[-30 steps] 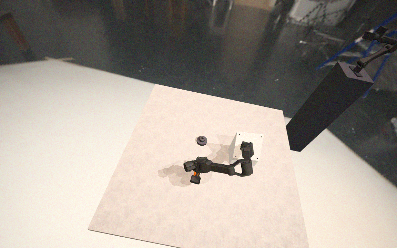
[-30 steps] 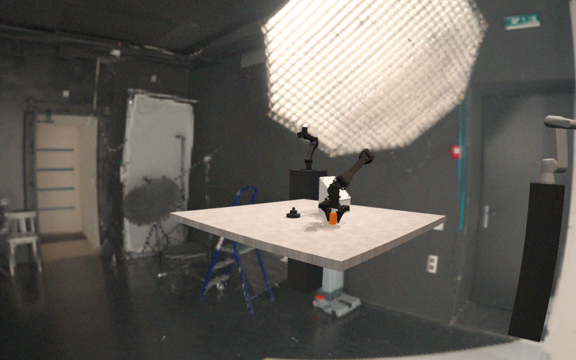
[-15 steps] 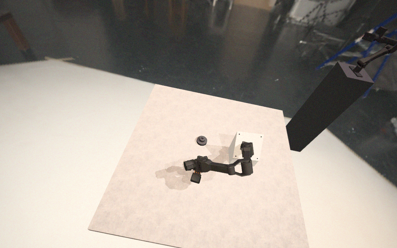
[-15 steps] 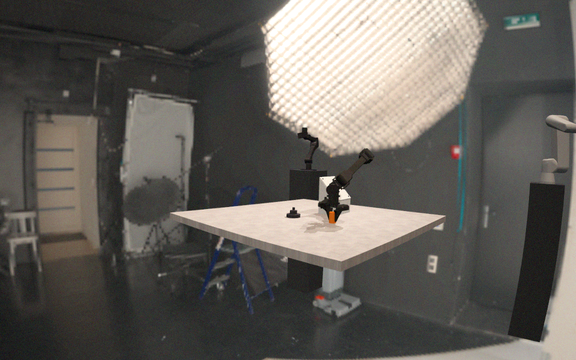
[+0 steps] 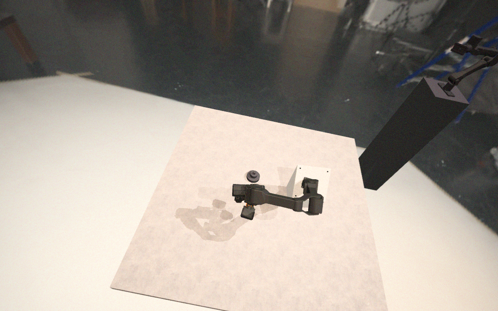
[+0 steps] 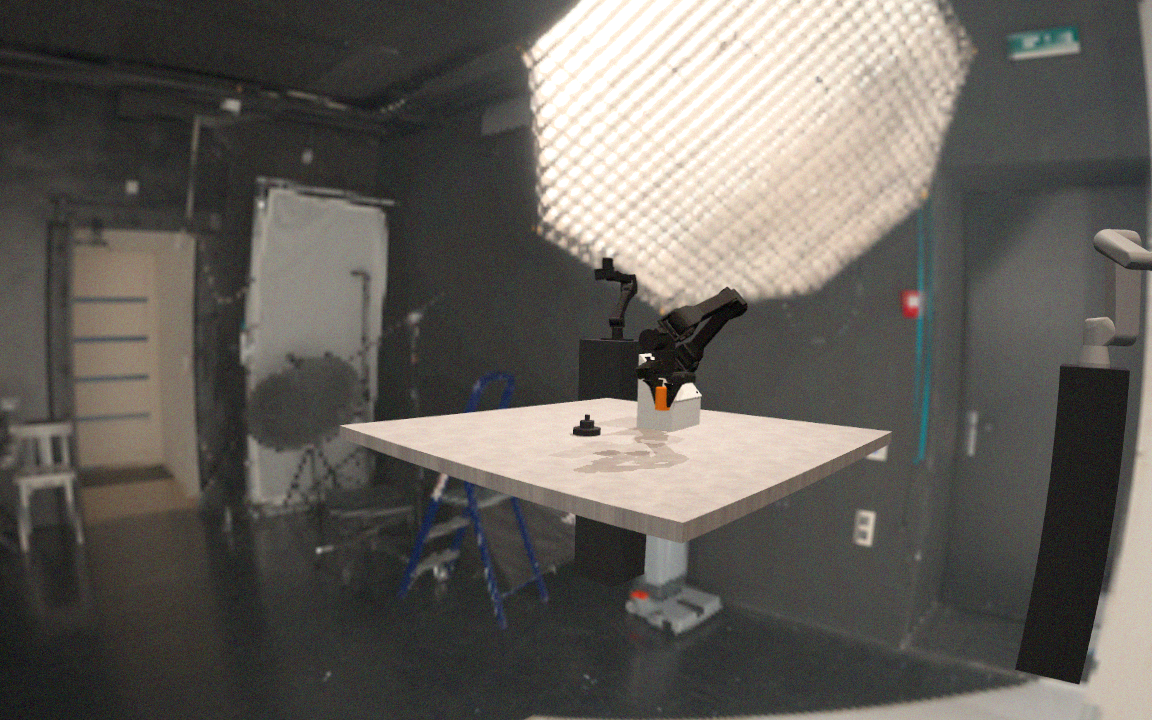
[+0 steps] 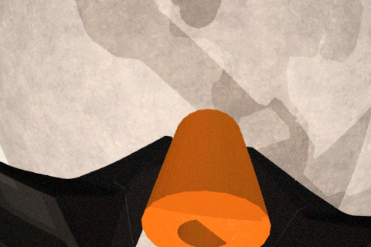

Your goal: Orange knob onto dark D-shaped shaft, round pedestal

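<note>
The pincer (image 5: 249,205) (image 6: 661,398) (image 7: 207,148) grips the orange knob (image 5: 249,206) (image 6: 661,397) (image 7: 206,154) between its fingers, raised above the tabletop (image 5: 282,247) (image 6: 741,465) (image 7: 97,116).

One orange knob (image 6: 661,398) (image 7: 209,162); one round pedestal (image 5: 253,177) (image 6: 586,429); one table (image 5: 204,270) (image 6: 696,474); three arms
</note>
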You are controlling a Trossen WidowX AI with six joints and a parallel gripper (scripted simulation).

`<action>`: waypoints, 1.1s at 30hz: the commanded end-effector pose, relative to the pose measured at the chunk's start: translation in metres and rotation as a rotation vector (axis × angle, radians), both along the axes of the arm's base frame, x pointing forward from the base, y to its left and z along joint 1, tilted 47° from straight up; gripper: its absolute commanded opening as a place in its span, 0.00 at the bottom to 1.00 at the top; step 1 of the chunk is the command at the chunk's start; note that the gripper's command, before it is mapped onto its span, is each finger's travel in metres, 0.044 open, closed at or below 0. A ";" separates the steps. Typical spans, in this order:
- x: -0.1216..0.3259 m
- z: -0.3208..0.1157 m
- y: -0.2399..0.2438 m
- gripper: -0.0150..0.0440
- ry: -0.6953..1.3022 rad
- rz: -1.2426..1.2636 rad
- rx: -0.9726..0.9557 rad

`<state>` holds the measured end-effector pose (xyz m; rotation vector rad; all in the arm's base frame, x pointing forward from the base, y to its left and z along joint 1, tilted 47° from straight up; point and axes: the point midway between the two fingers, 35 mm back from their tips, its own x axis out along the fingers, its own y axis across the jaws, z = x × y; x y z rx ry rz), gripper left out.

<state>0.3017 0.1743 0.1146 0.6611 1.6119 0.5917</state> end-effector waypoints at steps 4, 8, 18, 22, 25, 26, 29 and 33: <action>-0.002 0.024 -0.023 0.25 -0.009 0.002 0.015; 0.000 0.020 -0.025 0.25 -0.009 0.001 0.013; 0.013 -0.005 -0.042 0.25 -0.013 -0.002 0.002; 0.017 -0.016 -0.049 0.25 -0.013 -0.003 -0.002; 0.020 -0.023 -0.054 0.25 -0.014 -0.004 -0.004; 0.021 -0.026 -0.056 0.25 -0.012 -0.006 -0.005; 0.023 -0.034 -0.061 0.25 -0.006 -0.011 -0.007; 0.025 -0.044 -0.069 0.25 0.002 -0.018 -0.009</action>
